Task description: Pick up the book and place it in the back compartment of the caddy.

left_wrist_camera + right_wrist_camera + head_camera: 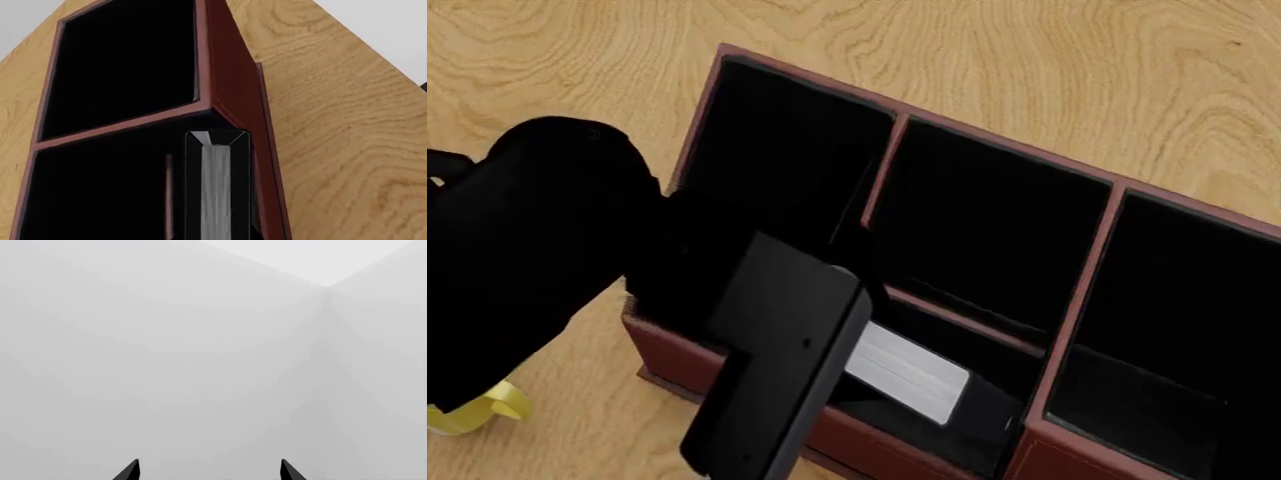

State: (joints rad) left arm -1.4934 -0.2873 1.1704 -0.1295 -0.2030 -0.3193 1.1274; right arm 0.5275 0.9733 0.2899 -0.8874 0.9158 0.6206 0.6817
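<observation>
The book (215, 190) is a black hardcover with grey-white page edges. It stands tilted inside the front compartment (998, 402) of the red-brown caddy (885, 180), close to the outer wall (230, 75). In the head view its page edges (908, 372) slope down into that small cell. My left gripper (217, 235) reaches into the cell in line with the book. Its black fingers merge with the black covers and lining, and the book sits centred between them. My right gripper (208, 470) is open, empty and faces a blank pale wall.
The larger middle cell (988, 230) lies beyond a low divider (968, 320). A long side cell (767, 160) and a big right cell (1188, 330) flank it. The caddy rests on a wooden table (1028, 60). A bit of yellow mug (481, 410) peeks out under my left arm (534, 250).
</observation>
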